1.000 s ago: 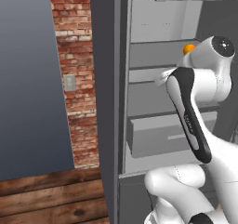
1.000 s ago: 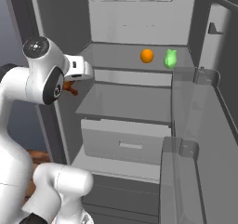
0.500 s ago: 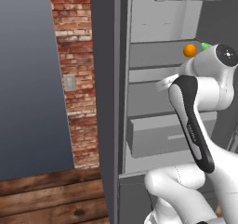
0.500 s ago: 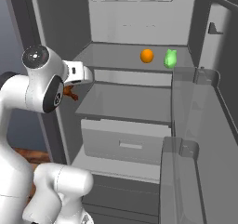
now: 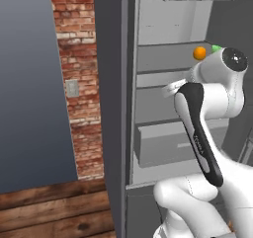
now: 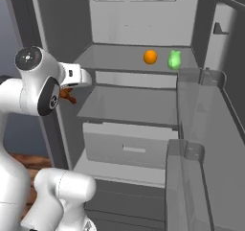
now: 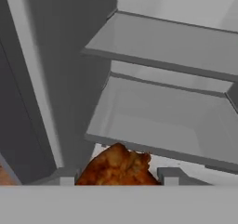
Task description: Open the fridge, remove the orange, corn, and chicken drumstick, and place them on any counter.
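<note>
Brick wall (image 5: 79, 79) stands left of our open fridge (image 6: 139, 105). We grip the chicken drumstick (image 7: 116, 168) between our gripper (image 7: 116, 175) fingers (fridge's left edge); orange (image 6: 150, 56) and corn (image 6: 174, 60) sit on the upper shelf.

Fridge (image 6: 62, 14) stands open, door swung to the right. Orange (image 6: 150, 57) and corn (image 6: 174, 60) sit side by side on the upper shelf, orange to the left; a lower shelf and a drawer (image 6: 129, 146) lie beneath. Drumstick (image 7: 116, 168) sits between the gripper (image 7: 116, 176) fingertips, before the lower shelf's left front edge.
</note>
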Available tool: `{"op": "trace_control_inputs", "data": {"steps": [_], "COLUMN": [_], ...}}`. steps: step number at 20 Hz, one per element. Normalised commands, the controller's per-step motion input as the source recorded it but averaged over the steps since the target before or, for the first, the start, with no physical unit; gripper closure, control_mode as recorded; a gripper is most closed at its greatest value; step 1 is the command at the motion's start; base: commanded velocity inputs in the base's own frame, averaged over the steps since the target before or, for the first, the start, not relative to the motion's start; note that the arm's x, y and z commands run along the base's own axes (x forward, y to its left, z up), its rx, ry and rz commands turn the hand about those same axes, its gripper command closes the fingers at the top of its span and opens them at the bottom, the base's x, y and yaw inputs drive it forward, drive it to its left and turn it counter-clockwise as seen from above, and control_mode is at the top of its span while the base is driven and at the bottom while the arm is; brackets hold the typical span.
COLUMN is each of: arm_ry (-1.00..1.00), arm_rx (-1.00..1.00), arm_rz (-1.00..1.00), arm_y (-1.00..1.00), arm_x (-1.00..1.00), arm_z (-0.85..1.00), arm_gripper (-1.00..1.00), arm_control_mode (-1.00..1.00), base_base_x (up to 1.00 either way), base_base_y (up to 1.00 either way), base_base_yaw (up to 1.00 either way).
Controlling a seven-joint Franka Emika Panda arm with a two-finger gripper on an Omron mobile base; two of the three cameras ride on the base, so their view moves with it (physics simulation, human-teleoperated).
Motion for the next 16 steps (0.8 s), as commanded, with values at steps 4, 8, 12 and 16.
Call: {"op": "trace_control_inputs", "data": {"steps": [4,8,12,16], "arm_ry": [0.0,0.0,0.0,0.0], "arm_rx": [0.0,0.0,0.0,0.0], "arm_rz": [0.0,0.0,0.0,0.0], "arm_y": [0.0,0.0,0.0,0.0], "arm_x": [0.0,0.0,0.0,0.0], "arm_z": [0.0,0.0,0.0,0.0], "arm_gripper": [1.0,1.0,1.0,1.0], "arm_control_mode": [1.0,1.0,1.0,1.0], "base_base_x": [-0.82,-0.83,-0.86,-0.99], "base_base_y": [0.2,0.26,0.16,0.0], "base_base_yaw": [-0.44,-0.65,-0.64,-0.59]}}
